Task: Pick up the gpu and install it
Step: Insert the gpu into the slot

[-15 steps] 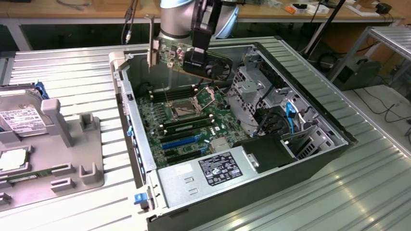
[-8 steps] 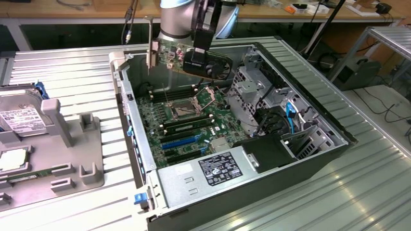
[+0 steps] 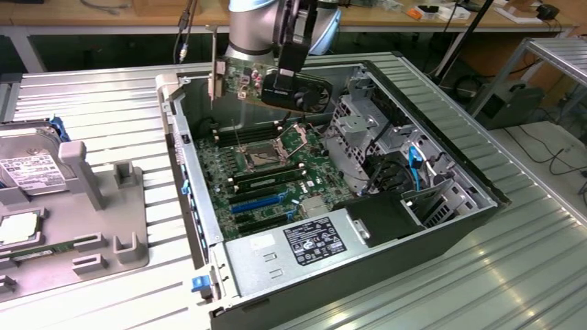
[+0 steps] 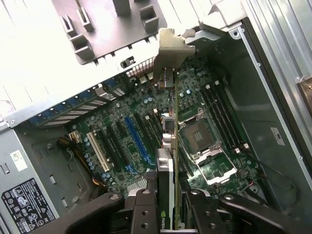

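One pincer (image 3: pixel 290 74) clasps the gpu (image 3: pixel 246 77): green board, black face, silver end bracket.

One open computer case (image 3: pixel 477 206), one motherboard (image 3: pixel 216 161), one CPU socket (image 3: pixel 261 157), one blue expansion slot (image 4: pixel 132 139), one white expansion slot (image 4: pixel 97 152), one labelled power supply (image 3: pixel 298 246), one gpu (image 3: pixel 246 77), one gripper (image 3: pixel 290 69), one hard drive (image 3: pixel 23 168), one grey parts tray (image 3: pixel 115 230)
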You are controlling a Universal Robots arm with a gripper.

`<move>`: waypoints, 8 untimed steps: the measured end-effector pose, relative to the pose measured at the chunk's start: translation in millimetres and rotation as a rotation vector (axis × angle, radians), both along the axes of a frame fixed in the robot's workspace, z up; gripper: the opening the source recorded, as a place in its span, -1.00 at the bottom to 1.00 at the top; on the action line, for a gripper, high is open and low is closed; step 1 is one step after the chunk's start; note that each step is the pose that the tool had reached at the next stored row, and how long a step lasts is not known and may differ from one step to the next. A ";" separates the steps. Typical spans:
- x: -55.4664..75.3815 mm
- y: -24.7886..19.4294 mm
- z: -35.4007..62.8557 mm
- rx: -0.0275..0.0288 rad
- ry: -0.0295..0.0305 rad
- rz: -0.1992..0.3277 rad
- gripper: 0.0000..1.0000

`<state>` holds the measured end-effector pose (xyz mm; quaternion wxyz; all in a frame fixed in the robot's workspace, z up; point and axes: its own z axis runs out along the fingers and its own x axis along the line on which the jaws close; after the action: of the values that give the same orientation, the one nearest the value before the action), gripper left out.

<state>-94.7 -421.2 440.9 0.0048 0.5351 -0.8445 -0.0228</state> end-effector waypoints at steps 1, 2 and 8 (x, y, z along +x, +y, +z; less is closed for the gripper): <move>0.1 0.0 0.0 0.0000 0.0000 0.005 -0.47; 0.2 0.0 0.0 0.0000 0.0000 0.009 -0.47; 0.8 0.0 0.0 0.0000 0.0000 0.057 -0.47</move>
<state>-93.9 -421.2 440.9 0.0054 0.5591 -0.8288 -0.0227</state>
